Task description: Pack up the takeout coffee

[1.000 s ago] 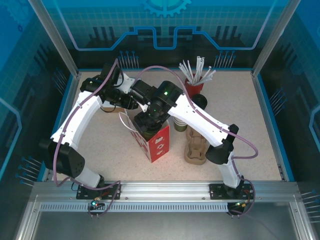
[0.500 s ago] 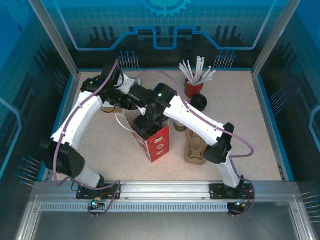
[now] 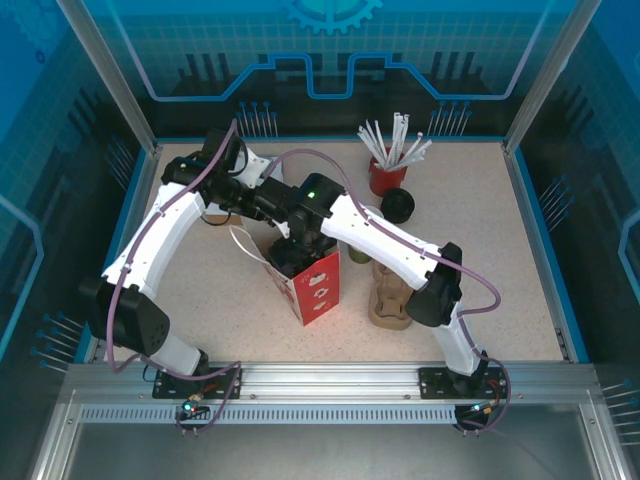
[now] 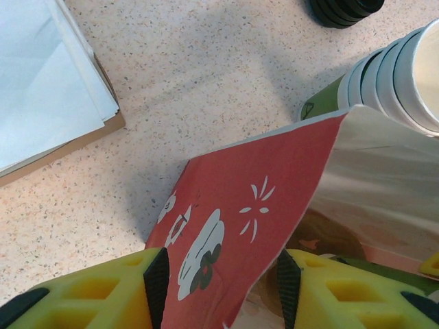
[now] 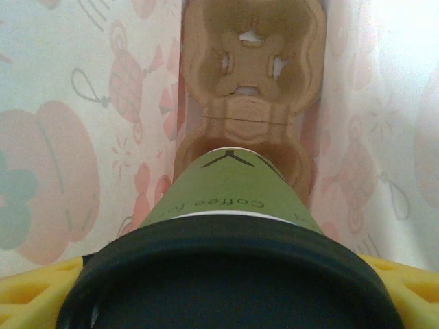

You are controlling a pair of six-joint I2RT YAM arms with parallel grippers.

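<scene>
Green-banded paper, the cup (image 5: 230,195) hung upright inside the bag (image 5: 75,116), its long axis vertical, black lid up and base pointing down at the carrier (image 5: 250,48) on the bag's floor. The right gripper (image 5: 230,291) clasped it near the lid. The left gripper (image 4: 221,281) straddled the bag's rim, fingers half apart, pinching nothing.

The right gripper (image 3: 296,250) is going deeper down into the red paper bag (image 3: 318,292) with the green-banded paper cup (image 5: 230,195), its arm (image 3: 390,243) shifting leftward.
</scene>
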